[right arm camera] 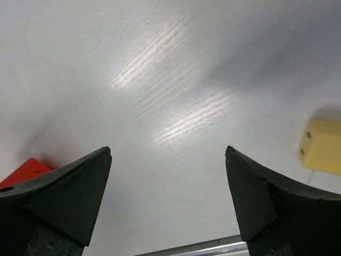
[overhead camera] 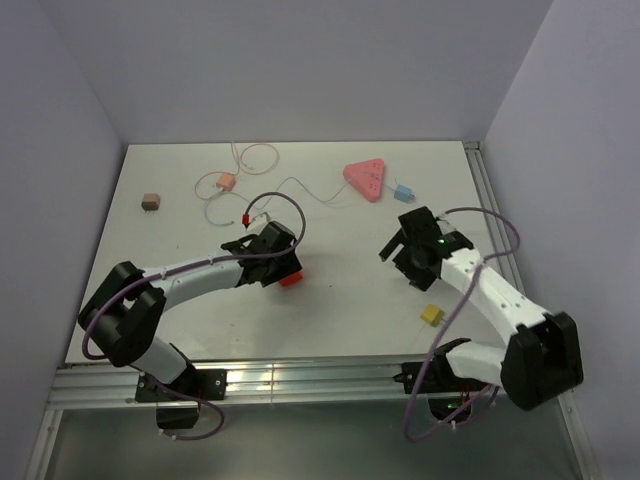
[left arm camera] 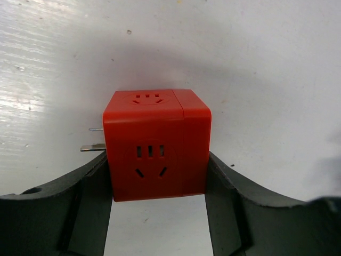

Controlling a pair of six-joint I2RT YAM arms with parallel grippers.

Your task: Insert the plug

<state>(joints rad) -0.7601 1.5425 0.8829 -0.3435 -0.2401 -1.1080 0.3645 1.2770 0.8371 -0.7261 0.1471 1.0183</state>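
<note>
The light-blue plug [overhead camera: 403, 193] lies on the table just right of the pink triangular socket strip [overhead camera: 365, 180], at the far side. It does not show in either wrist view. My left gripper [overhead camera: 284, 270] is shut on a red socket cube [overhead camera: 291, 279] near the table's middle. In the left wrist view both fingers press the sides of the cube [left arm camera: 157, 144], which rests on the table with metal prongs [left arm camera: 93, 146] on its left. My right gripper [overhead camera: 398, 262] is open and empty, well short of the plug; its jaws [right arm camera: 168, 160] stand wide apart over bare table.
A yellow block [overhead camera: 431, 315] lies near the right arm and shows in the right wrist view [right arm camera: 321, 146]. A small pink plug [overhead camera: 226, 183] with looping thin cables lies far left of centre. A brown block [overhead camera: 151, 201] sits at the far left.
</note>
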